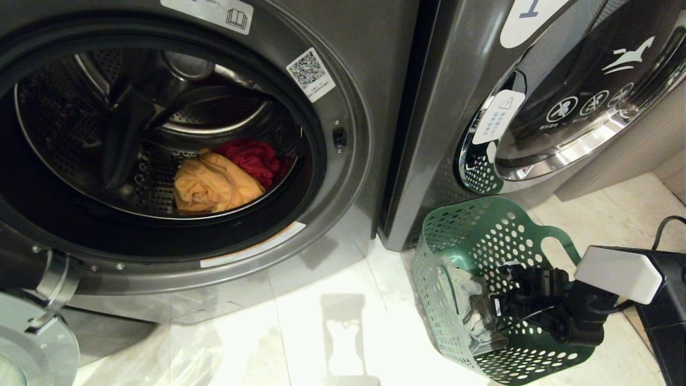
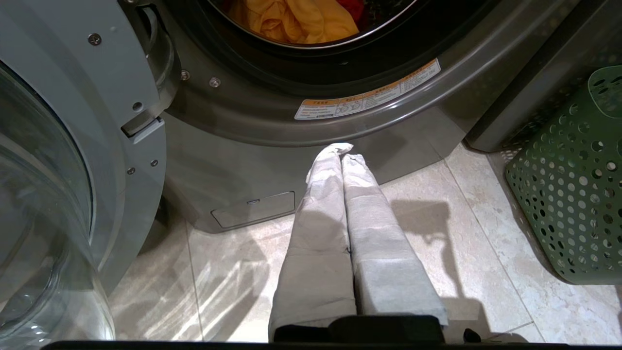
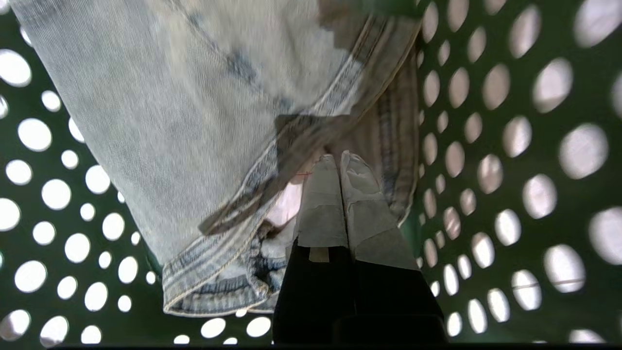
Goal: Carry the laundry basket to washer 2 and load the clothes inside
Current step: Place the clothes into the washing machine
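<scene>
Pale, glossy floor tiles (image 1: 321, 332) run under two dark grey front-loading machines standing side by side.

Down inside the dark green perforated plastic laundry basket (image 1: 485, 236), the right gripper (image 3: 340, 163) has its taped fingers pressed together, their tips at a seam of the faded grey-blue denim piece (image 3: 194, 121); the jaws look closed, but whether fabric is actually pinched between them cannot be made out. That denim lies crumpled against the basket's inner wall and is the only garment seen there. From the head camera the gripper is mostly lost among black wrist parts and cable.

The basket stands on the tiles at the foot of the neighbouring washer with the chrome-ringed closed door (image 1: 584, 107), just right of the open machine.

The left gripper (image 2: 342, 148) hangs low over the floor before the open washer, its cloth-wrapped fingers shut together on nothing.

The open washer's steel drum (image 1: 96, 128) holds a bright yellow garment (image 1: 211, 185) with a crumpled red garment (image 1: 252, 158) behind it, near the front lip. Its glass door (image 2: 43, 194) is swung wide at the left, leaving the round mouth unobstructed. The open machine's number label is cut off; only part of a label shows on the neighbour.
</scene>
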